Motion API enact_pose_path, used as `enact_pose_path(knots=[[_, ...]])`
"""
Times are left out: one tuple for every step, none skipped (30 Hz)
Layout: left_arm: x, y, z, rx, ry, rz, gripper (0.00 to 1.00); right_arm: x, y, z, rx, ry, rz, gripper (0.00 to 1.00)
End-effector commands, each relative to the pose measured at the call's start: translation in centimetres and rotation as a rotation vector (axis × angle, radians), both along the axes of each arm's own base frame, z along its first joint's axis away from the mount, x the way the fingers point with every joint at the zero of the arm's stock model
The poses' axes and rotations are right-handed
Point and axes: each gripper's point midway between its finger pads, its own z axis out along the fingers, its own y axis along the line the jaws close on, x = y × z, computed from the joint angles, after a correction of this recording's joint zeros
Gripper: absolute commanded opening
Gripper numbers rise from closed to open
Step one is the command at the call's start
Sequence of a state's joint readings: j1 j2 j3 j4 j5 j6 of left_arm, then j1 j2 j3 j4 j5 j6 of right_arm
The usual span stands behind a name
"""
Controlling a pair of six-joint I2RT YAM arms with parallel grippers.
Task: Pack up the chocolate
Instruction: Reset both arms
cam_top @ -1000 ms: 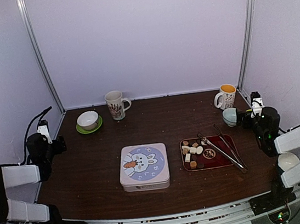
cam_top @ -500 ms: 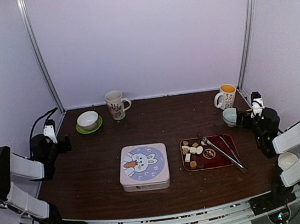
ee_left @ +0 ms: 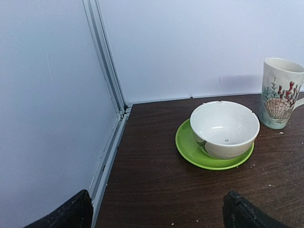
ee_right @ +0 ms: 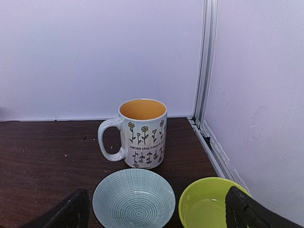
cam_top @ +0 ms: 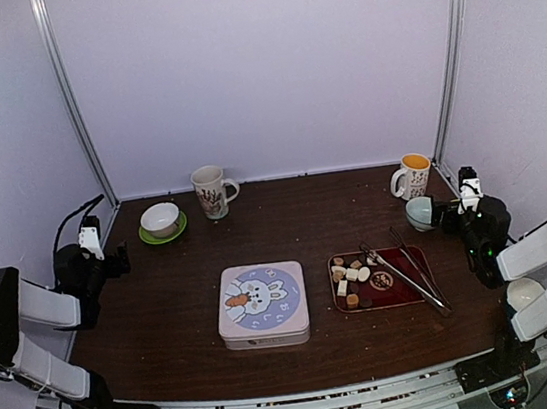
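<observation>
- I'm keeping both hands released. The left gripper (cam_top: pixel 115 263) is spreading its jaws wide on nothing, well left of the bunny tin (cam_top: pixel 263 305). The right gripper (cam_top: pixel 440 213) is doing the same, well right of the tin.
- The chocolate (cam_top: pixel 351 280) is lying on a red tray (cam_top: pixel 407 298) just right of the tin, bunched at the tray's tin-side end. It is round and cube-shaped bits in white, tan and dark brown.
- I'm judging the pieces light, tiny, hard but smearable and likely to slip, so I'm planning to pinch one at a time across its sides.
- The metal tongs (cam_top: pixel 404 273) are lying across the tray's other half, touching some pieces.
- The tin's lid is sitting shut, probably blocking packing.
- Behind-left of the tin are a white bowl (cam_top: pixel 160 218) on a green saucer (cam_top: pixel 178 228) and a shell mug (cam_top: pixel 211 190).
- Behind-right of the tin are a MOM mug (cam_top: pixel 412 176) and a teal bowl (cam_top: pixel 419 213), crowding my right fingers.
</observation>
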State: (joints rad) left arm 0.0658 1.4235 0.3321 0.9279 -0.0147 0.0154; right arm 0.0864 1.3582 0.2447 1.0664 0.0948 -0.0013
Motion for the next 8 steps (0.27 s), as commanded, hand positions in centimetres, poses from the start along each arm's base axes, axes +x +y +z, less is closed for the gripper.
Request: enact_pose_path(knots=[[0.37, 0.14, 1.82, 0.015, -0.068, -0.007, 0.98, 0.09, -0.58, 0.66, 0.000, -0.023, -0.027, 1.00], [0.37, 0.11, 1.83, 0.015, -0.068, -0.008, 0.98, 0.09, -0.58, 0.72, 0.000, -0.025, -0.027, 1.00], [0.38, 0.12, 1.81, 0.015, -0.068, -0.007, 0.98, 0.10, -0.58, 0.74, 0.000, -0.025, -0.027, 1.00], [0.41, 0.11, 1.82, 0.015, -0.068, -0.008, 0.98, 0.10, -0.58, 0.73, 0.000, -0.025, -0.027, 1.00], [0.43, 0.10, 1.84, 0.015, -0.068, -0.008, 0.98, 0.08, -0.58, 0.70, 0.000, -0.024, -0.027, 1.00], [0.42, 0.12, 1.82, 0.015, -0.068, -0.007, 0.98, 0.08, -0.58, 0.68, 0.000, -0.024, -0.027, 1.00], [0.39, 0.14, 1.83, 0.015, -0.068, -0.007, 0.98, 0.10, -0.58, 0.69, 0.000, -0.024, -0.027, 1.00], [0.34, 0.12, 1.84, 0.016, -0.069, -0.007, 0.98, 0.09, -0.57, 0.72, 0.000, -0.025, -0.027, 1.00]])
